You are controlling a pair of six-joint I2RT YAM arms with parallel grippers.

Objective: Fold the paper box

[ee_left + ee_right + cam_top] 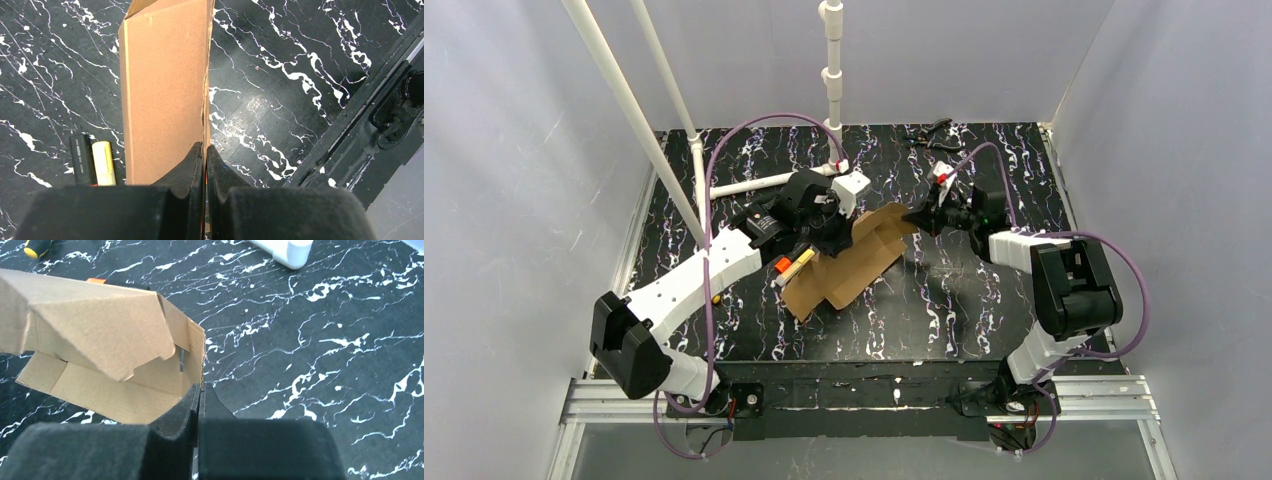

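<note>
From above, the paper box (854,262) is seen partly formed over the worktop (944,310). Left wrist: a panel edge is pinched by the left tool (205,150). Right wrist: a wall edge is just beside the right tool (200,390); flaps are not yet tucked.

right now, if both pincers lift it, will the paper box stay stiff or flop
Probably light: the paper box is thin single-sheet cardboard. Likely to flop at its creases, where flaps sit at different angles. Panels between creases look flat, so probably fairly stiff under the left pincer and right pincer.
</note>
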